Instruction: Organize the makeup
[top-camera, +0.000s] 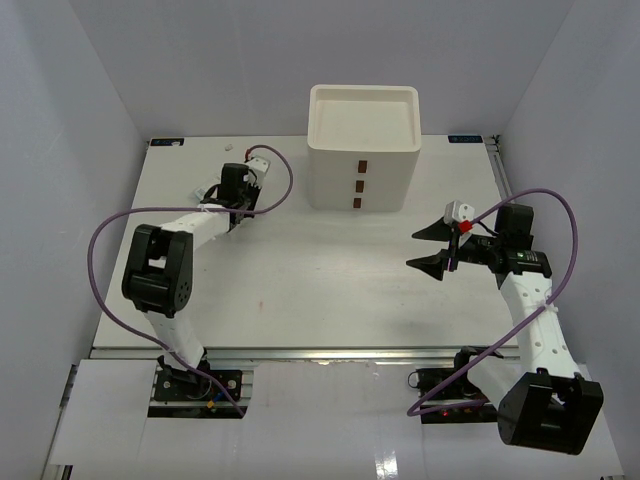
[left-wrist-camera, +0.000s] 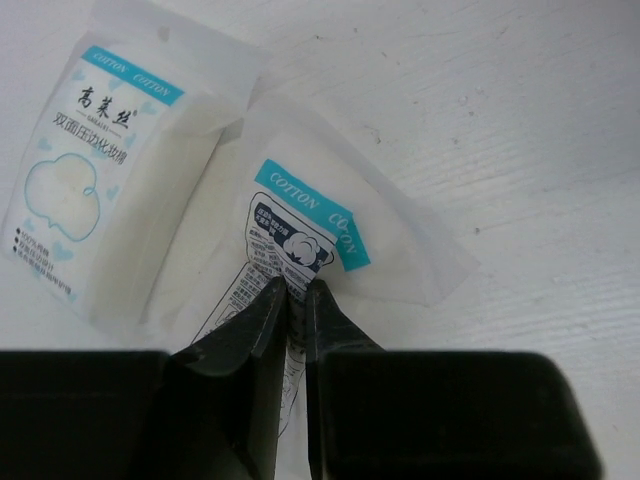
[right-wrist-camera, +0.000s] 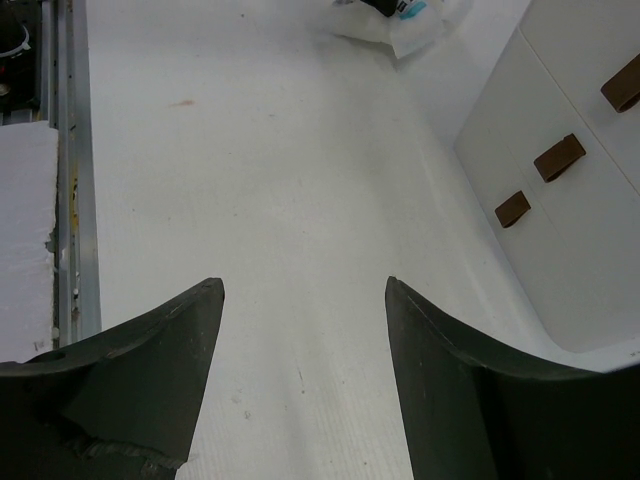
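Left wrist: left hand (left-wrist-camera: 290, 296) clenched on packet (left-wrist-camera: 335, 250), lying on counter (left-wrist-camera: 500, 120) just beside second packet (left-wrist-camera: 110, 170); right hand (right-wrist-camera: 302, 286) released, empty, near box (right-wrist-camera: 580, 250). Pickup step; next probably calls for lift, then packet put in open box.

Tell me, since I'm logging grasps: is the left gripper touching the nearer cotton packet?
Touching. The left wrist view shows the left gripper closed on the cotton packet, its film pinched between both fingertips.
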